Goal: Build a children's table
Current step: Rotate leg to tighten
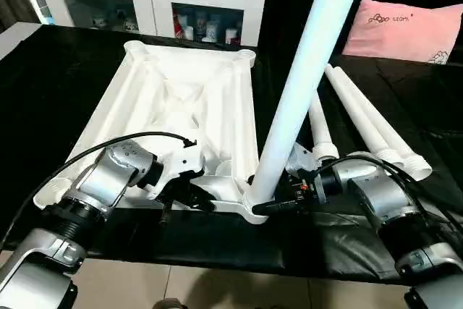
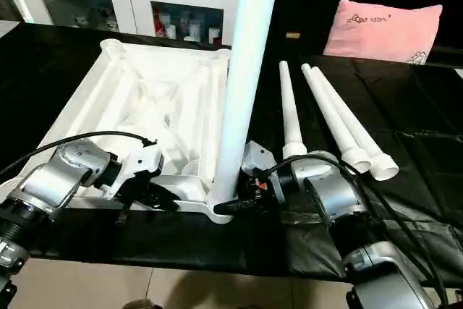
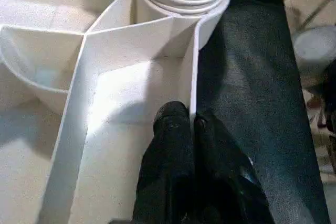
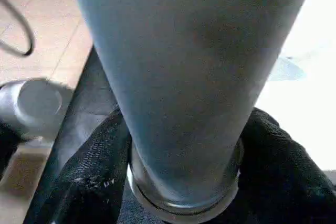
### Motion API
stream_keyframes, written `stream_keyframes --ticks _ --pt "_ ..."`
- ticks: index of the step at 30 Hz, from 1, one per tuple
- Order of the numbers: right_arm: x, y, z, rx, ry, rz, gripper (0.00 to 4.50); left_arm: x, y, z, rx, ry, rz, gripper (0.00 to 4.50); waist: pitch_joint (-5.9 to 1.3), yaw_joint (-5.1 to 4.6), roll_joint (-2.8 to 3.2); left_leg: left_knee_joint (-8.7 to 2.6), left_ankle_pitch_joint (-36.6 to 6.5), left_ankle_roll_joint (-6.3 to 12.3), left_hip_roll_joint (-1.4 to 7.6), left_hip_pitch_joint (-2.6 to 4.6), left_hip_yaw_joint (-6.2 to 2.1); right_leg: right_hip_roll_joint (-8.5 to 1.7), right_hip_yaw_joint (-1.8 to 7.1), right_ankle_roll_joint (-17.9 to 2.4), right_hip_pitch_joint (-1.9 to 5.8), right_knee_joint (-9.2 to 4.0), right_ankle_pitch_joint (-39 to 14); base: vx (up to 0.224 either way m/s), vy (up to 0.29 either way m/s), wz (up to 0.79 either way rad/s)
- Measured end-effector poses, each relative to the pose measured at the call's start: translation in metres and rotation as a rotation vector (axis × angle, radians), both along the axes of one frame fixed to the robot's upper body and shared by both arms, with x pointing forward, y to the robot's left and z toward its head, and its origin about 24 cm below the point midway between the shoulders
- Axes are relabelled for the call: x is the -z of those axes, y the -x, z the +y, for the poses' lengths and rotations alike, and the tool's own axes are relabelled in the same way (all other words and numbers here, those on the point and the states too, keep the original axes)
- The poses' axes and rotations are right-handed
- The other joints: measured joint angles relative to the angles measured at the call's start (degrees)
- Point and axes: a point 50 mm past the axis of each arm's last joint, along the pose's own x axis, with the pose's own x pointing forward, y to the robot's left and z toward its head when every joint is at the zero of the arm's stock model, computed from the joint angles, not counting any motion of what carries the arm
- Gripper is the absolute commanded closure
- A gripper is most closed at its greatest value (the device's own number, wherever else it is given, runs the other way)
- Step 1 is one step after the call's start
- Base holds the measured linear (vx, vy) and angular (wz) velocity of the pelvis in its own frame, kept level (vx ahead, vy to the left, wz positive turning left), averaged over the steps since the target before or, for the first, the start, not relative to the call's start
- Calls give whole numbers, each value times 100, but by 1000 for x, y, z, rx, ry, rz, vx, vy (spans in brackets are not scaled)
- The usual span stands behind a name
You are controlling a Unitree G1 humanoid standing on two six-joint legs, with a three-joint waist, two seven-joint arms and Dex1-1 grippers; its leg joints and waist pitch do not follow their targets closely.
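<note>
The right gripper (image 1: 278,206) clamps the base of a white leg (image 1: 304,85) standing upright in the socket at the near right corner of the upturned tabletop (image 1: 173,106), the leg's long axis rising to the narrow end. The left gripper (image 3: 181,124) pinches the tabletop's near rim just beside that socket. Three spare legs (image 2: 325,117) lie on the black desk (image 1: 58,77) toward its right edge, thick ends nearest the robot.
</note>
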Motion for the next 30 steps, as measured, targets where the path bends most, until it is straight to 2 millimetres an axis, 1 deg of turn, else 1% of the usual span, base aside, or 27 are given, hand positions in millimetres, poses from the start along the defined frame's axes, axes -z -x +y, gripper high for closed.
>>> stream_keyframes --ticks 2,3,4,5,7,8,12,15,17,22,23,24,25,27,28,30 --pt "2 -3 2 74 -12 8 183 2 -3 -1 -66 11 2 450 0 -32 1 6 2 -2 0 1 0 0 1 20 8 1 -12 0 0 0" --pt "4 -7 4 159 -18 7 183 3 -7 -2 -135 20 -9 450 -2 -70 -2 16 3 -3 1 4 0 1 1 19 13 7 -11 0 0 0" --pt "5 -10 4 206 -17 3 183 4 -9 -3 -164 24 -11 450 -2 -93 -2 23 3 -3 2 7 -2 1 1 19 13 5 -11 0 0 0" --pt "7 -14 5 297 -29 5 183 6 -11 -7 -226 41 -8 450 -2 -144 -2 24 3 -4 -1 4 -1 1 4 20 16 2 -11 0 0 0" --pt "8 -19 6 383 -37 3 183 7 -14 -11 -284 51 -10 450 -3 -214 -3 27 4 -4 -1 5 -1 1 2 20 16 -2 -12 0 0 0" --pt "10 -25 9 465 -49 9 183 8 -17 -14 -346 65 -9 450 -3 -268 -3 29 4 -4 -1 6 -1 1 4 20 15 -2 -12 0 0 0" --pt "8 -47 25 724 -54 17 183 9 -30 -29 -522 74 -58 450 -4 -384 5 28 5 -6 -2 2 -2 1 4 16 2 10 -9 0 0 0" --pt "6 -55 34 835 -50 30 184 8 -34 -36 -591 76 -71 450 -4 -396 4 11 2 -7 -3 2 -3 3 3 16 0 7 -8 0 0 0" --pt "3 -61 43 927 -53 42 184 7 -37 -40 -643 78 -79 450 -5 -397 4 -8 -2 -14 -1 0 -3 6 1 17 -6 5 -9 0 0 0" --pt "0 -67 51 1021 -42 36 184 5 -40 -47 -688 77 -96 450 -5 -382 4 -25 -14 -22 -1 -5 -2 7 0 -4 -12 -1 -2 0 0 0" --pt "0 -67 51 1025 -39 35 149 5 -40 -47 -693 75 -97 450 -5 -383 4 -23 -16 -20 -1 -6 -1 7 1 -5 -12 -2 -2 0 0 0" --pt "0 -68 51 1026 -38 35 128 5 -40 -48 -695 75 -98 450 -5 -382 4 -22 -17 -20 -1 -6 -1 7 1 -4 -12 -2 -2 0 0 0" --pt "0 -68 51 1028 -37 32 114 5 -40 -48 -696 73 -101 450 -4 -383 4 -19 -17 -19 -1 -6 0 7 1 -5 -12 -2 -2 0 0 0" --pt "2 -68 52 1027 -36 28 106 5 -41 -49 -696 68 -106 450 -4 -383 5 -17 -18 -21 -1 -7 0 6 2 -6 -12 -2 -1 0 0 0" --pt "3 -67 52 1027 -32 32 80 5 -41 -49 -695 68 -106 450 -4 -380 5 -17 -18 -22 -1 -7 0 6 1 -7 -12 -2 -1 0 0 0" --pt "6 -66 51 1027 -28 40 67 5 -41 -50 -693 68 -106 450 -2 -375 7 -17 -17 -22 -1 -7 0 6 1 -7 -12 -2 -1 0 0 0"
